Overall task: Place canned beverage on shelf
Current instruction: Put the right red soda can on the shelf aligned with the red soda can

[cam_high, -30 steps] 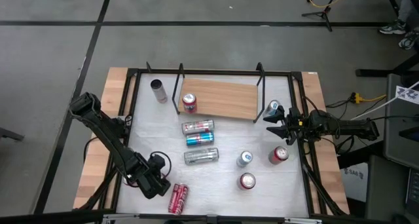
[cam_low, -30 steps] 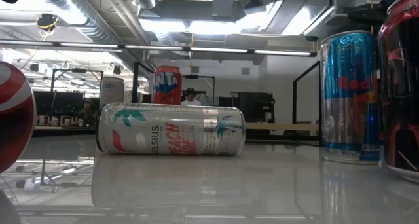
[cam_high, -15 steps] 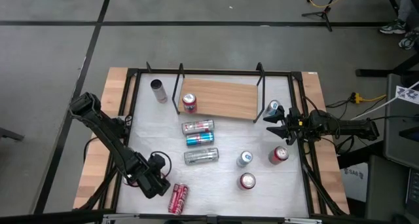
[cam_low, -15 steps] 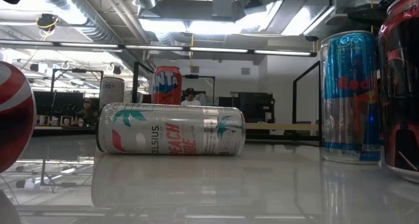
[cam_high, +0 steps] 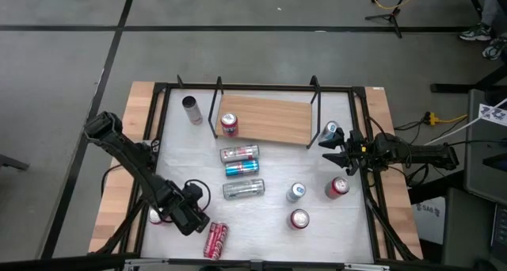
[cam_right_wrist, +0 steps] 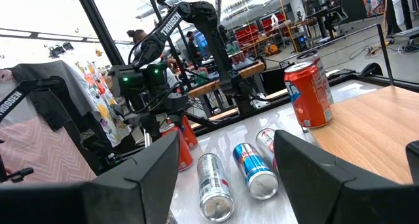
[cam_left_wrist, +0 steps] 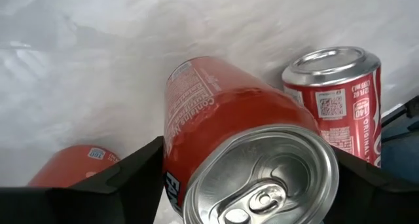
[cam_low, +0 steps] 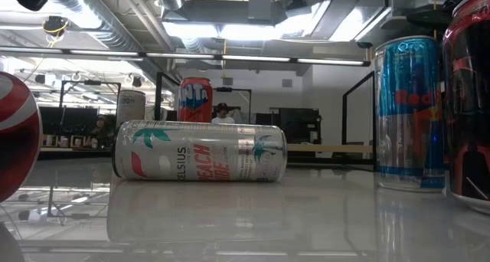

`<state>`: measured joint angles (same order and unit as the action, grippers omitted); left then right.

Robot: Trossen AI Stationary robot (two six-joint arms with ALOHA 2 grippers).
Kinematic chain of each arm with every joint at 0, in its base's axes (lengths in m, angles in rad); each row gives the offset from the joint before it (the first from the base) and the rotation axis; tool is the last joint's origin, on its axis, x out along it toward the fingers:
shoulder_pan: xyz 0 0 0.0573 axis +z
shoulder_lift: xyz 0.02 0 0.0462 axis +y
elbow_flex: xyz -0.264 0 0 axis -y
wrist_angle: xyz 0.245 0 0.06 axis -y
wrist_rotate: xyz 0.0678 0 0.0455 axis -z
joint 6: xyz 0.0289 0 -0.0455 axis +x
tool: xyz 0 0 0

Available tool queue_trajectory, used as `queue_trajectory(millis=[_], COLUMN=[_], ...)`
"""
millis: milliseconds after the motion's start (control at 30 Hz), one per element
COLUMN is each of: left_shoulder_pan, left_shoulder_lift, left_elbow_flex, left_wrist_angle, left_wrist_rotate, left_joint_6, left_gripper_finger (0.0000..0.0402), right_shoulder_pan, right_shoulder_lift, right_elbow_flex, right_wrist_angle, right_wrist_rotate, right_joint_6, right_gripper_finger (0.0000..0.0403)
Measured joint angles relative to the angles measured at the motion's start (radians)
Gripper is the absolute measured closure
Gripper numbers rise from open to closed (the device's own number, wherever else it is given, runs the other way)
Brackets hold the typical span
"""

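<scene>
Two dark jointed arms, left arm, right arm, black angular fingers

Shelf: matt light-brown wood grain is shown, with thin black metal rod brackets. Tabletop: a white, smooth, glossy surface in which the cans are mirrored. Red cola can: glossy printed metal, topped by a bare brushed-silver lid. Celsius can: shiny silver metal.

Red can tilted between left tool's fingers; wooden shelf bearing one upright can
</scene>
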<state>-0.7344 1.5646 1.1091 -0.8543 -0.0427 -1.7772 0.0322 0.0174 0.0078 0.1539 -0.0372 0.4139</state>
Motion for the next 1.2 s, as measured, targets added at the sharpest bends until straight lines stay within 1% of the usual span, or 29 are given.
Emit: queue_trajectory(millis=[233,467,633,933,1200], left_shoulder_pan=[0.057,0.145,0.203,0.258,0.299], left_shoulder_lift=[0.0,-0.004,-0.032,-0.106,-0.19], left_elbow_flex=[0.0,0.0,-0.002,-0.002,-0.002], left_wrist_angle=[-0.003,-0.009,-0.024,-0.11,-0.127], left_wrist_rotate=[-0.033,-0.033,-0.028,-0.018,-0.011], left_joint_6=[0.111,0.291,0.4,0.486,0.552], left_gripper_finger=[0.0103,0.0104,0.0104,0.0104,0.0104], right_shoulder_pan=[0.0,0.0,0.0,0.0,0.0], right_shoulder_lift=[0.0,0.0,0.0,0.0,0.0], right_elbow_flex=[0.0,0.0,0.0,0.0,0.0], right_wrist_angle=[0.0,0.0,0.0,0.0,0.0], right_wrist_rotate=[0.0,0.0,0.0,0.0,0.0], right_joint_6=[0.0,0.0,0.0,0.0,0.0], right_gripper_finger=[0.0164,0.0164,0.0164,0.0164,0.0164])
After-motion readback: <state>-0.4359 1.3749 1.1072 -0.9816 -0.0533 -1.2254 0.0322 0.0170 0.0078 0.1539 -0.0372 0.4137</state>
